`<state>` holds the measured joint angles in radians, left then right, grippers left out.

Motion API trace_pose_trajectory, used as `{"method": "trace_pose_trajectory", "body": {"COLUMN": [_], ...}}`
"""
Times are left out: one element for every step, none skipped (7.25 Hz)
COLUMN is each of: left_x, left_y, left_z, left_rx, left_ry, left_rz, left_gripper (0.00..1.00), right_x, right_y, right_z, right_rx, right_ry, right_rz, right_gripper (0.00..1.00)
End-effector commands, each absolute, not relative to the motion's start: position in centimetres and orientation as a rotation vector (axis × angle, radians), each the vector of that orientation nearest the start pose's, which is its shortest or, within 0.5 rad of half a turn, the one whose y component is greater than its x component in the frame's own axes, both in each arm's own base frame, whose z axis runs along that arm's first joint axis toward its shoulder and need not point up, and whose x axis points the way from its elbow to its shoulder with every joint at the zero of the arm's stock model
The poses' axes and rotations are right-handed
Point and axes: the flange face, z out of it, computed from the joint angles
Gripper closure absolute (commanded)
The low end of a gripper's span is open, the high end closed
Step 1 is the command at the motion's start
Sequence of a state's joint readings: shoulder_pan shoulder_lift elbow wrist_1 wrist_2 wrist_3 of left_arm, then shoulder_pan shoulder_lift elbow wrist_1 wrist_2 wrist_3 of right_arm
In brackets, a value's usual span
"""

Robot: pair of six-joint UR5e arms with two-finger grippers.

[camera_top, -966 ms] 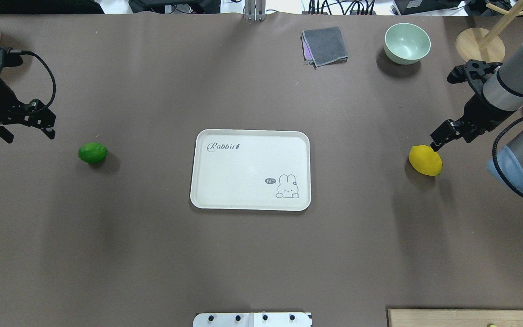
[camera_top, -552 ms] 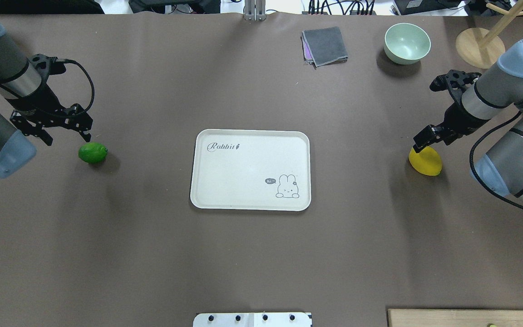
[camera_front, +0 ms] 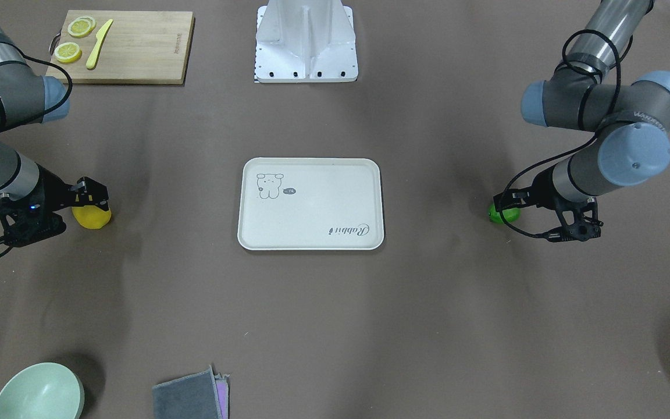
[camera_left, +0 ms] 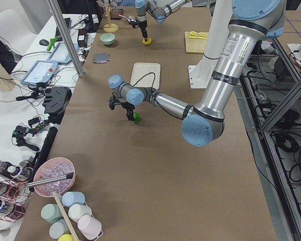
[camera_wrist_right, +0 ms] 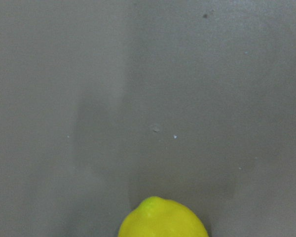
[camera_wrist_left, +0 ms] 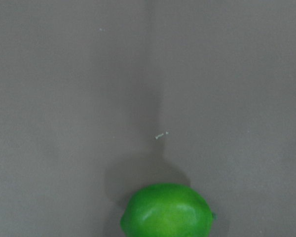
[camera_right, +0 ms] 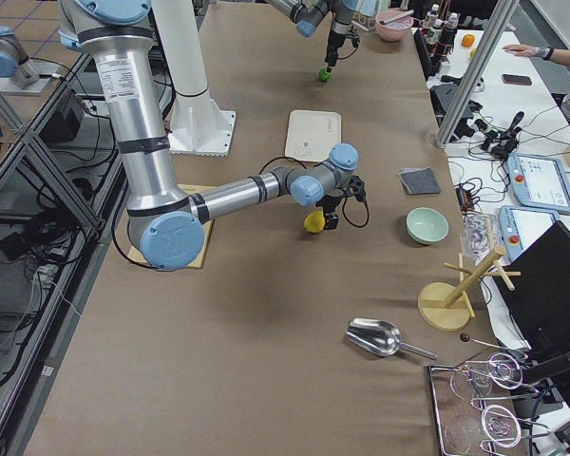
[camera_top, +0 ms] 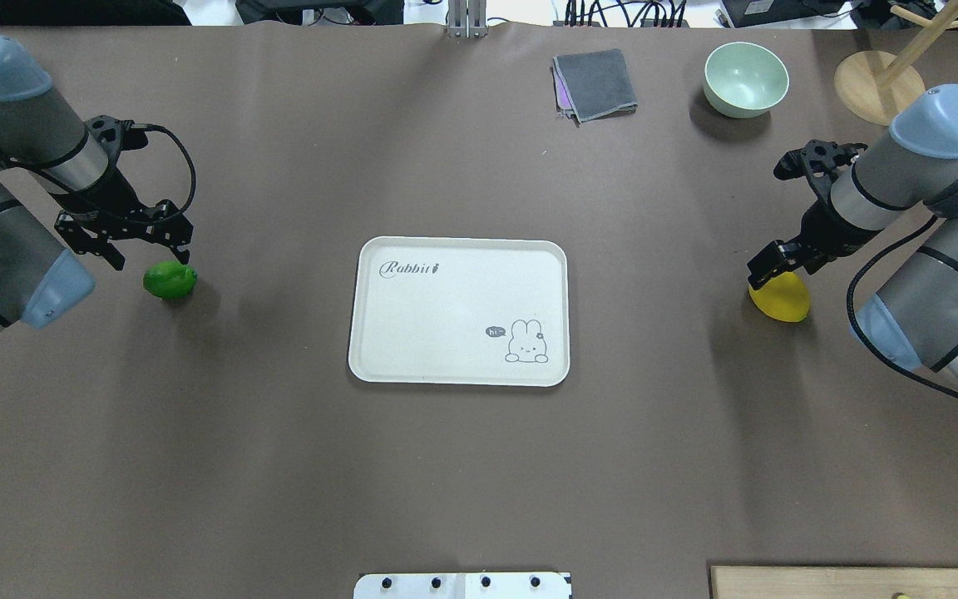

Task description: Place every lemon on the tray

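Nothing of the task is finished as far as the views show: the tray (camera_top: 454, 299) sits in the middle of the surface (camera_top: 462, 482) with nothing on it, and both lemons lie on the surface well apart from it. The green lemon (camera_top: 170, 280) rests to the left of the tray and the yellow lemon (camera_top: 782, 301) to its right, roughly level with each other.

Each arm appears to be at the approach stage of a pick. The left tool (camera_top: 152, 258) hangs just above and slightly beyond the green lemon with its fingers spread wide, not closed on anything; its wrist camera shows the fruit at the bottom edge of the picture with no finger touching it. The right tool (camera_top: 770, 270) is low over the far end of the yellow lemon and partly covers it from overhead. Its fingers are wide apart, and the fruit looks to be resting on the surface rather than lifted.

Left to do, by this reading: grasp both fruits, carry them inward to the tray, and release them there
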<state>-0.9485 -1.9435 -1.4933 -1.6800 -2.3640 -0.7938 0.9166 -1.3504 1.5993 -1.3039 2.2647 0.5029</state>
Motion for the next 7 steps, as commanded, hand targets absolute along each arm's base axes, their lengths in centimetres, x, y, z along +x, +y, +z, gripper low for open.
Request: {"method": "trace_pose_trajectory", "body": {"left_x": [33.8,33.9,34.2,34.6,35.1,35.4,35.4], "left_y": [-56.3,-56.2,-56.0,-55.9,-55.4,-55.2,-55.1], "left_z": [47.2,47.3,47.3,47.4,47.5,47.4,47.3], "left_rx": [-0.219,-0.219,-0.222,-0.197,-0.192,-0.191,-0.190], "left_ry": [0.847,0.846,0.841,0.834,0.847,0.849,0.851], "left_rz": [-0.002,-0.002,-0.011,-0.014,-0.022,-0.020,-0.023], "left_gripper": [0.04,0.04,0.05,0.07,0.08,0.19,0.39], "right_x": [-32.1,-32.0,-31.9,-31.9,-31.9,-32.0,-32.0], "right_y": [-51.1,-50.9,-50.9,-51.0,-51.0,-51.1,-51.1], "right_z": [50.0,50.4,50.8,51.0,51.2,50.9,50.8], "right_rx": [0.053,0.055,0.052,0.057,0.056,0.057,0.057], "right_ry": [-0.816,-0.805,-0.799,-0.792,-0.787,-0.790,-0.792], "right_rz": [-0.341,-0.342,-0.342,-0.346,-0.341,-0.338,-0.336], "right_gripper": [0.02,0.03,0.04,0.04,0.08,0.29,0.53]}}
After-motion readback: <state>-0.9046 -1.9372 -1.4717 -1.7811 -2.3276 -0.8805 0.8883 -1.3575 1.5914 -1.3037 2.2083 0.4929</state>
